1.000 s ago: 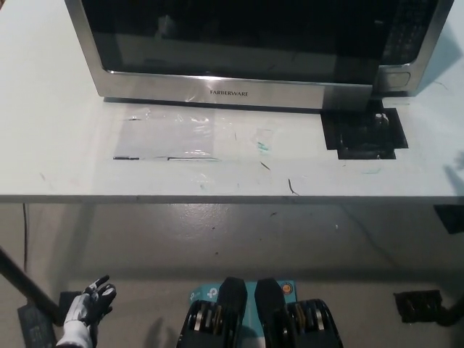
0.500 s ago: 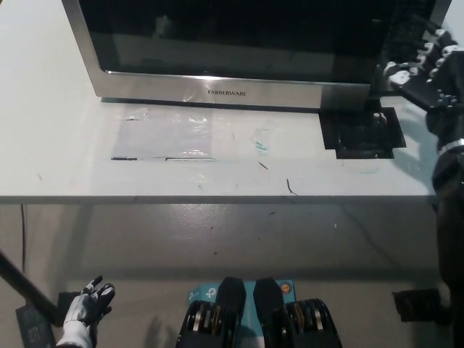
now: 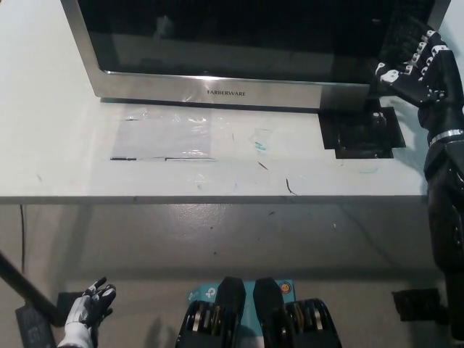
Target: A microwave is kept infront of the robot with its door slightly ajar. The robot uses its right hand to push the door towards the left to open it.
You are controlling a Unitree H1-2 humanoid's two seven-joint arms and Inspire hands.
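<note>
A: What is new here?

B: The black right hand has come up at the right end of the Farberware microwave. A second ago it was not in the picture at all. Half a second ago it was a bit further right of the microwave. Now it sits closer in.

A: Is it touching the door?

B: It is right at the door's right edge, by the button panel. I cannot tell if it really touches yet.

A: What are its fingers doing?

B: They are spread apart and a little bent. They point at the microwave. They hold nothing.

A: So what does that mean for the job?

B: I think the hand is getting ready to push. The door still looks almost closed, so the opening has not started. The push has to go toward the left end of the microwave.

A: Where is the microwave?

B: It sits on the white table, at the back. A black square mat lies on the table just in front of the microwave's right end.

A: What is inside the microwave?

B: I cannot tell. The door glass is dark.

A: And the other hand?

B: The white left hand rests low down, well below the table edge. Its fingers are loosely open and empty.
</note>
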